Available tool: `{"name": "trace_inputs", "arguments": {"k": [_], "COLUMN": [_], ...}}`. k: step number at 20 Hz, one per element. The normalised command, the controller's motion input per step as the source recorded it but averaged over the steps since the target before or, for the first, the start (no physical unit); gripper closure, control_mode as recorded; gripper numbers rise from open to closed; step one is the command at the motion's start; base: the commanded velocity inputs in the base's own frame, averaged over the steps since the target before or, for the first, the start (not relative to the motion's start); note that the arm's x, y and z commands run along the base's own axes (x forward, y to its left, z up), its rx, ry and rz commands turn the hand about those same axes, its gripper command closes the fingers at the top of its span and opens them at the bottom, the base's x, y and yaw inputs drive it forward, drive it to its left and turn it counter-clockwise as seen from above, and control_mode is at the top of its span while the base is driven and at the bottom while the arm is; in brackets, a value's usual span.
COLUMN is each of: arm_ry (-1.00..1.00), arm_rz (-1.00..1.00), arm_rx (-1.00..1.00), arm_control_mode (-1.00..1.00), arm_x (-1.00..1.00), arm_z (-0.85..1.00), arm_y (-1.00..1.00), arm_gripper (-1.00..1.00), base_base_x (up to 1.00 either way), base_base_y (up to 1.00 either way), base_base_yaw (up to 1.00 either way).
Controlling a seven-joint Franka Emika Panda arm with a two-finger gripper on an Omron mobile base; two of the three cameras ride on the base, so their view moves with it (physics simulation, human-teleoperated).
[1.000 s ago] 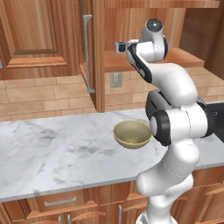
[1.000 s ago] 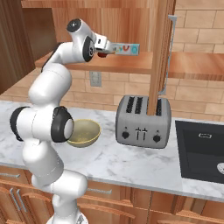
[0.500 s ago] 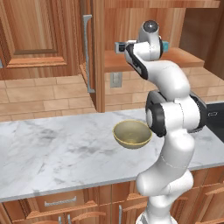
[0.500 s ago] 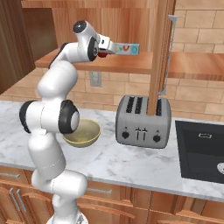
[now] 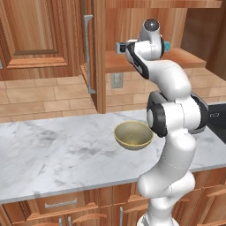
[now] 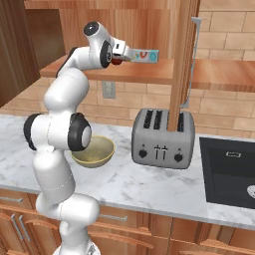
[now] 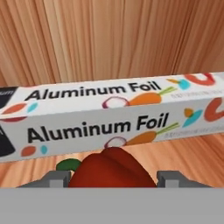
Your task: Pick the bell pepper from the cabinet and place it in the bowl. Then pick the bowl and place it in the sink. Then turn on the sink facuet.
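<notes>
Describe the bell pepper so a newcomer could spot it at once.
Find the open wooden cabinet above the marble counter. On its shelf lies a long white aluminum foil box; the bell pepper sits just before it, between the gripper's fingers. It is small, glossy and red.

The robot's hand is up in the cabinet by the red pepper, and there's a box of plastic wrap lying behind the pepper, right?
Almost. The gripper is at the bell pepper on the cabinet shelf, but the box behind the pepper is aluminum foil, not plastic wrap. The hand view shows "Aluminum Foil" printed on it.
</notes>
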Motion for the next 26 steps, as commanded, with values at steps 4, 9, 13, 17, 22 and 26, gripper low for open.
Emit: {"name": "trace_inputs", "arguments": {"k": [4, 9, 13, 17, 22, 26], "arm_ry": [0.00, -0.15, -0.19, -0.06, 0.02, 0.13], "arm_rz": [0.00, 0.00, 0.00, 0.00, 0.00, 0.00], "arm_rx": [0.00, 0.00, 0.00, 0.00, 0.05, 0.09], "arm_control_mode": [-1.00, -1.00, -1.00, -1.00, -1.00, -1.00], "arm_x": [-0.29, -0.94, -1.00, -1.00, -1.00, -1.00], "arm_z": [-0.14, -0.11, -0.19, -0.11, -0.10, -0.08], "arm_y": [-0.03, -0.02, 0.00, 0.00, 0.05, 0.19], "arm_gripper": [1.00, 1.00, 1.00, 1.00, 1.00, 1.00], "base_base_x": [0.00, 0.00, 0.00, 0.00, 0.00, 0.00], "base_base_y": [0.00, 0.00, 0.00, 0.00, 0.00, 0.00], "base_base_yaw": [0.00, 0.00, 0.00, 0.00, 0.00, 0.00]}}
